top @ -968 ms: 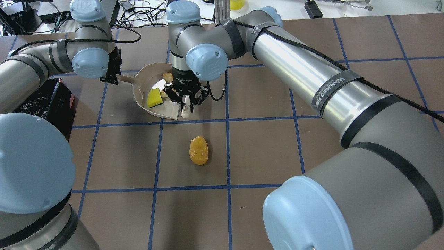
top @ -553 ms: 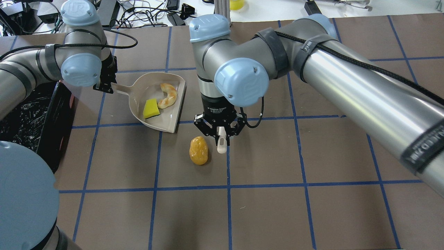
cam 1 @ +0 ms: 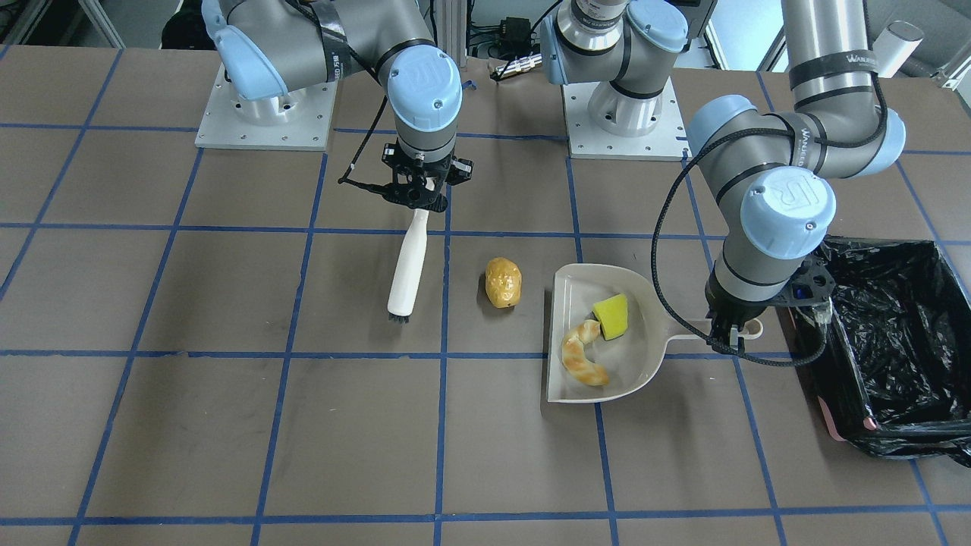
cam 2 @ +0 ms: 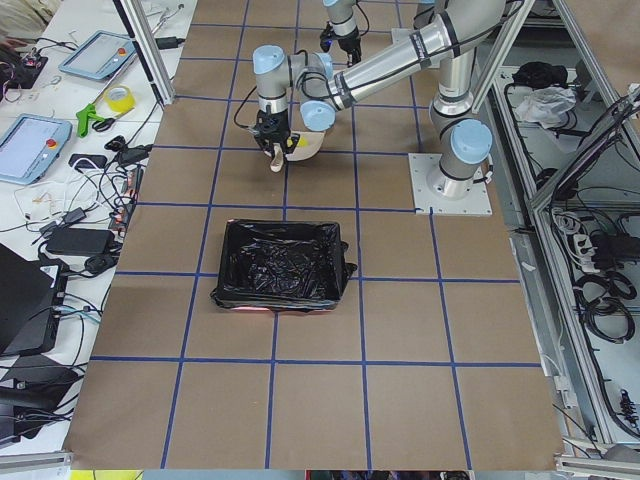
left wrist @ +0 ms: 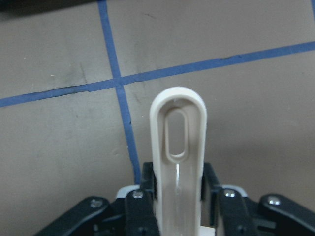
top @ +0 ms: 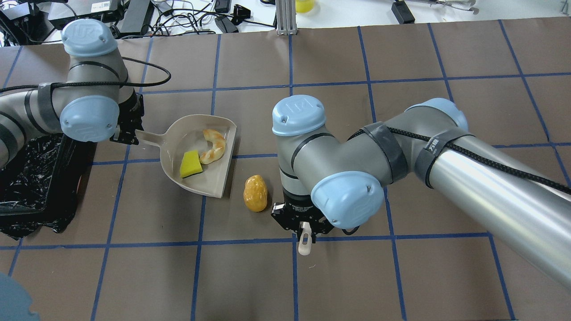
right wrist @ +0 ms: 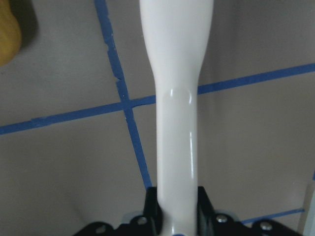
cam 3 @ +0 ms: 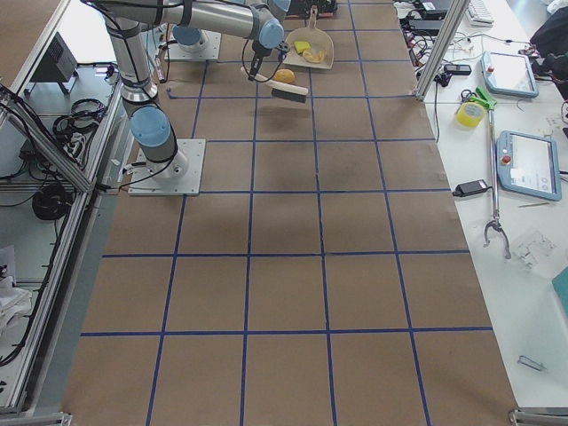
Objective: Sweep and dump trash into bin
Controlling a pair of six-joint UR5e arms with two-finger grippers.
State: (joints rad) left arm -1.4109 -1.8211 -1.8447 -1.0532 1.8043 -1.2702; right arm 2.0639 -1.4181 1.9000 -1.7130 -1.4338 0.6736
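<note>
The beige dustpan (top: 216, 178) rests on the table holding two pieces of trash: the tan croissant (top: 213, 146) and the yellow-green wedge (top: 190, 163). My left gripper (top: 127, 131) is shut on the dustpan handle (left wrist: 178, 147). The golden bread roll (top: 255, 193) lies on the table just outside the pan's open edge. My right gripper (cam 1: 419, 199) is shut on a white brush (cam 1: 405, 265), which sits on the side of the roll (cam 1: 504, 282) away from the dustpan (cam 1: 576, 296). The bin (cam 1: 910, 254) with its black bag stands beyond my left gripper (cam 1: 730, 327).
The brown table carries a blue tape grid. The bin (top: 26, 178) fills the left edge of the overhead view, close to my left arm. Cables and devices lie past the table's far edge. My right forearm spans the right half of the overhead view.
My right gripper carried the brush from the dustpan's mouth back past the roll, to its right side. The left arm drew the dustpan nearer to the roll.
</note>
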